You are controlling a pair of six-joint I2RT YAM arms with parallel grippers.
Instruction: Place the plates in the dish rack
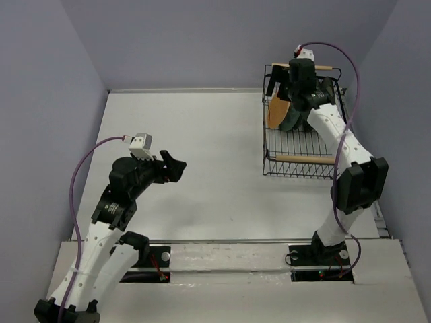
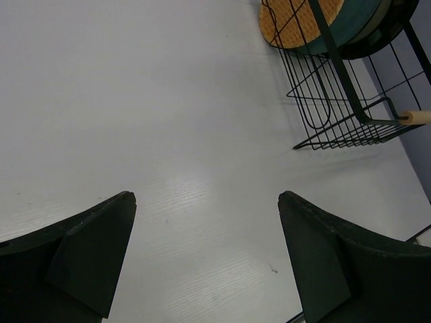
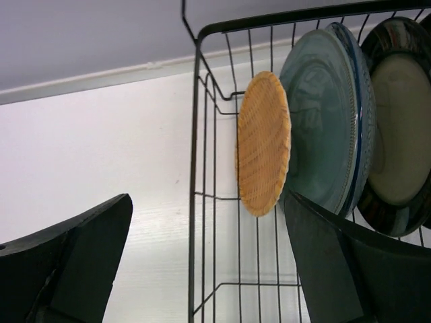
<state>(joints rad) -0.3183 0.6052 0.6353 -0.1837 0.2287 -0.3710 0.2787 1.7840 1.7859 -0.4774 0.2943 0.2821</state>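
Plates (image 1: 286, 111) stand on edge, side by side, in the far half of the black wire dish rack (image 1: 300, 161), which sits at the far right of the white table (image 1: 202, 134). From my right wrist camera, the nearest to the rack's left wall is the orange woven plate (image 3: 262, 145). Beside it is the plain teal plate (image 3: 320, 114). Just behind that shows the thin rim of the blue-and-white plate (image 3: 360, 114), and then a beige plate with a dark striped rim (image 3: 397, 121).

My right arm stretches forward from its base, elbow raised, wrist bent down over the far end of the rack. My right gripper (image 3: 205, 197) hangs above the plates with its fingers spread wide and nothing between them.

My left arm is folded back near its base on the left side. My left gripper (image 2: 205, 195) hovers over bare table, pointed toward the rack and well apart from it, fingers wide apart and empty.
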